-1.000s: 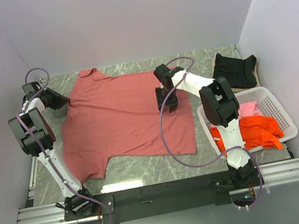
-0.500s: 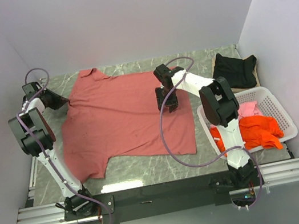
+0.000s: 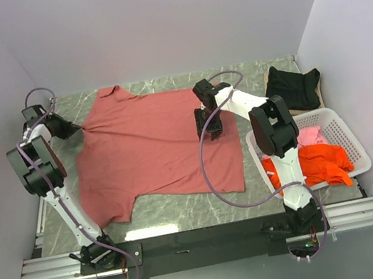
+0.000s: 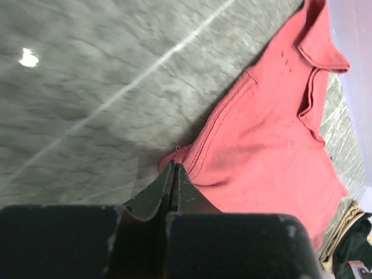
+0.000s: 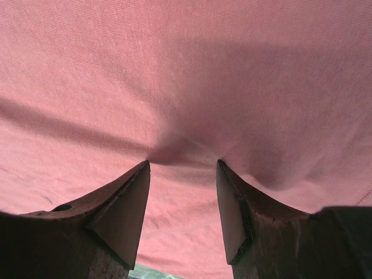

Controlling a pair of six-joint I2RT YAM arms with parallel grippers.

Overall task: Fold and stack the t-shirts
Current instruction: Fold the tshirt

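Note:
The large brick-red t-shirt (image 3: 151,145) lies spread on the marble table. My left gripper (image 3: 82,128) is shut on the red shirt's neckline edge, at the table's far left. My right gripper (image 3: 210,122) is open, its fingertips (image 5: 142,174) pressed down on the red cloth (image 5: 186,75) near the shirt's right side. The black t-shirt (image 3: 293,86) lies folded at the back right. The orange t-shirt (image 3: 323,162) and the pink t-shirt (image 3: 309,136) lie in the white basket.
The white lattice basket (image 3: 348,133) stands at the right, close to the right arm. A tan board (image 3: 318,94) lies under the black shirt. Walls close in the left, back and right. Bare marble (image 3: 184,208) shows in front of the red shirt.
My left gripper has pulled the neckline a little further left, stretching the shirt's left side. The right gripper has stayed pressed on the cloth.

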